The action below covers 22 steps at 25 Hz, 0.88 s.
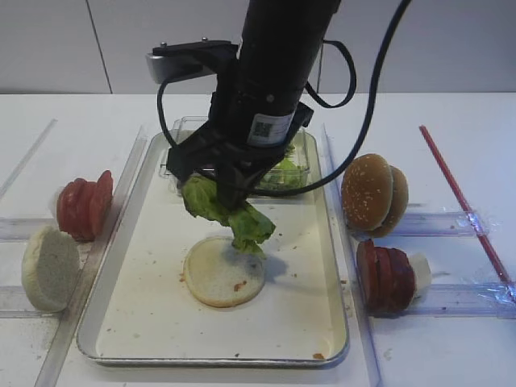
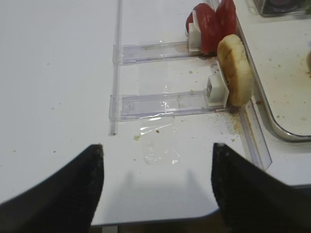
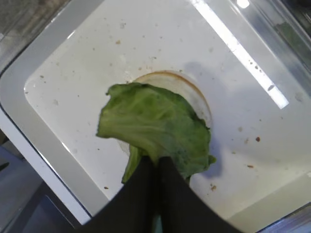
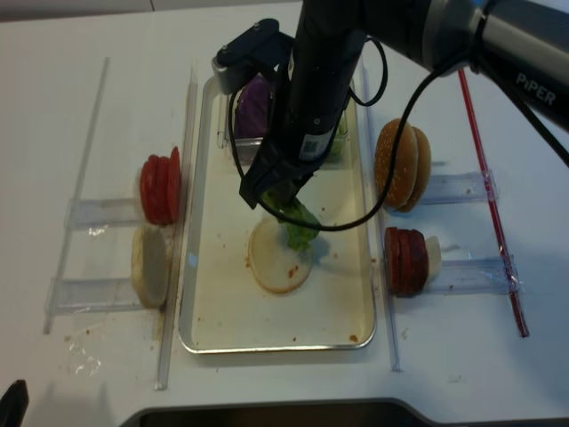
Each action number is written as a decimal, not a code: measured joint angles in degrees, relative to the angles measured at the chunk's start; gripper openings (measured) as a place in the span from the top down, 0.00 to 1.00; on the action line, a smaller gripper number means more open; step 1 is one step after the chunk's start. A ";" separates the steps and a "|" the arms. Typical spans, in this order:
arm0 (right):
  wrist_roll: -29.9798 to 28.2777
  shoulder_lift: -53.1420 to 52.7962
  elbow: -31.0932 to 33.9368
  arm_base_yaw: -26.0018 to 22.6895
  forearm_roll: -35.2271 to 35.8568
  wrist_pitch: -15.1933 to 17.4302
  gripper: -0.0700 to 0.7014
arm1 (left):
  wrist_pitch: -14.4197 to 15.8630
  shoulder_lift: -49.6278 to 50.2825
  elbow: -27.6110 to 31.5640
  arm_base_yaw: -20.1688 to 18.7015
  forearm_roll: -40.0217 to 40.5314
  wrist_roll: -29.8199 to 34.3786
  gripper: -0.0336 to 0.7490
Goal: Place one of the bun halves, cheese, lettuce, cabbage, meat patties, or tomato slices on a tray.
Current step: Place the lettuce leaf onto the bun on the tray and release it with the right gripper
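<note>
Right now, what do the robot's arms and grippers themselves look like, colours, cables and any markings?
The right arm is glossy black and tubular, with a silver-grey camera block mounted beside it. Black cables loop around it. A white QR-code sticker sits on the wrist, and white PIPER lettering runs along the upper link. The right gripper has slim matte black fingers. The left gripper shows two broad matte black fingers.
</note>
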 joint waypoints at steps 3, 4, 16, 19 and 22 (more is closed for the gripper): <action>0.32 0.00 1.78 0.00 -0.64 -0.13 0.84 | 0.00 0.00 0.00 0.00 0.00 0.00 0.40; 0.35 0.00 2.37 0.00 -0.77 -0.24 0.84 | 0.00 0.00 0.00 0.00 0.00 0.00 0.40; 1.13 0.00 4.17 0.00 -2.82 -5.51 0.84 | 0.00 0.00 0.00 0.00 0.00 0.00 0.40; 1.13 0.23 4.27 0.00 -2.97 -5.85 0.84 | 0.00 0.00 0.00 0.00 0.00 0.00 0.40; 1.13 1.11 4.27 0.13 -2.97 -6.48 0.84 | 0.00 0.00 0.00 0.00 0.00 0.00 0.40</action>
